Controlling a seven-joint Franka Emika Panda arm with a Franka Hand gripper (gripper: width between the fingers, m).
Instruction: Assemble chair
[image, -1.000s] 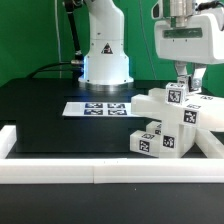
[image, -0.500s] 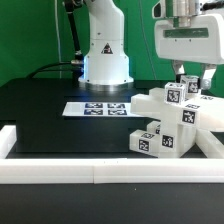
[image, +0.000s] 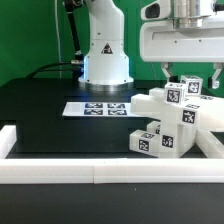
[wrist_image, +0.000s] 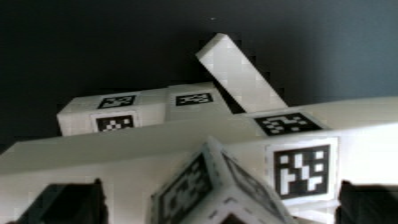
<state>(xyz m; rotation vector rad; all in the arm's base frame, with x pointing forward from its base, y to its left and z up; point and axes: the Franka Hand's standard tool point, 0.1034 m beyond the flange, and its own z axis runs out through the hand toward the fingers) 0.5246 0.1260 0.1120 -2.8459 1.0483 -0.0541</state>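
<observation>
Robotics lab bench, set up for recording. A white robot arm base stands bolted at the back of a black table, cables trailing off behind it. Green backdrop screens the rear of the scene. A flat marker board printed with black-and-white square tags lies on the tabletop; the same kind of tags cover the white blocky chair pieces at the exterior view's right. A long white border rail fences the near edge of the work area. No household or shop furnishings in view.
</observation>
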